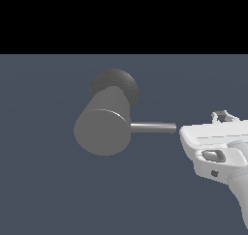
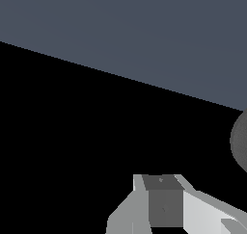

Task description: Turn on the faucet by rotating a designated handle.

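A thick matte grey faucet (image 1: pixel 102 131) sits left of centre in the exterior view, its flat round end face turned toward the camera and a darker rounded base behind it at 12 o'clock. Its thin silver handle (image 1: pixel 153 127) sticks out level toward 3 o'clock. The white gripper (image 1: pixel 193 131) waits just beyond the rod's tip — near, apparently not touching. Whether its fingers are spread or closed cannot be told.
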Robot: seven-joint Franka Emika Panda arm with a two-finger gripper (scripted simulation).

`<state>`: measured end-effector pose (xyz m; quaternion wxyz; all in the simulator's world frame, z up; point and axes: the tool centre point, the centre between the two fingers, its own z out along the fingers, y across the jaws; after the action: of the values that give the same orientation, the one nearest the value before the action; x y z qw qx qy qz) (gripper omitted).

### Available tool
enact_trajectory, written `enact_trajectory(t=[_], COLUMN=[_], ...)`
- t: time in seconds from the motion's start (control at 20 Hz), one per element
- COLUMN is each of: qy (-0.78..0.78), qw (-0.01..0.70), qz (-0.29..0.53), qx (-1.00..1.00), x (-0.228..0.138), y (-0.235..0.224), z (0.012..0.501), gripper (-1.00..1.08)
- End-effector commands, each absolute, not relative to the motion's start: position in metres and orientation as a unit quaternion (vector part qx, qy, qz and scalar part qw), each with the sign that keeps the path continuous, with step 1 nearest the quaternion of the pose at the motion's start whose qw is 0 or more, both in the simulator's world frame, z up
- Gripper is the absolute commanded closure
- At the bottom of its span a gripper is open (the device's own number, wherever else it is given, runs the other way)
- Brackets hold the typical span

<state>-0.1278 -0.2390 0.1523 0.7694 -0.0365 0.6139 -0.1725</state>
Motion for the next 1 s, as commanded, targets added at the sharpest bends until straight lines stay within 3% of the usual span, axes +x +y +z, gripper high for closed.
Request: enact_trajectory(t=[0.0, 0.55, 0.95], qy=[0.631, 0.672, 0.67], qw=[0.759, 0.729, 0.735], qz=[-0.16, -0.132, -0.101], qx=[-0.027, -0.001, 0.015], x=[-0.129, -0.14, -0.131], y=[-0.23, -0.213, -0.189], z=[0.136, 0.093, 0.1], gripper=[1.08, 1.08, 1.08])
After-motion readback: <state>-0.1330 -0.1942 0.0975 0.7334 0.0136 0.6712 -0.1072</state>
